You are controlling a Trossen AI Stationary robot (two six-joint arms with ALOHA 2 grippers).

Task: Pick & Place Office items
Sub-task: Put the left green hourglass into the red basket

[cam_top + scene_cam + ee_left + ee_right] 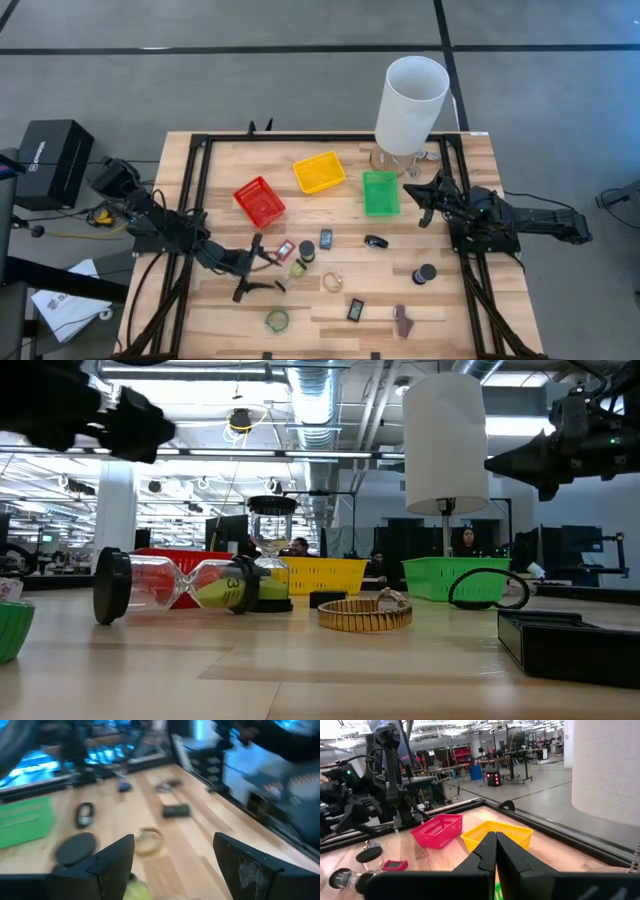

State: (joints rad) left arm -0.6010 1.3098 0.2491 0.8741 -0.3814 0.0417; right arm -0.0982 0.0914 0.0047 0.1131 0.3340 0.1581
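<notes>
Office items lie scattered over the near half of the table: a red block (285, 250), an hourglass with black ends (303, 258) (180, 585), a gold ring (332, 282) (149, 837), a green ring (277, 320), dark rectangular pieces (325, 239) (356, 309), a black roll (425, 273) and a brown clip (402, 320). My left gripper (254, 268) (172, 865) is open and hovers just left of the red block and the hourglass. My right gripper (425, 195) (496, 855) is shut and empty, raised beside the green bin (380, 192).
Red bin (259, 201), yellow bin (319, 171) and green bin stand in a row across the table's middle. A tall white cylinder (411, 103) rises at the far right. A black frame (195, 180) borders the table. Bare wood lies along the near edge.
</notes>
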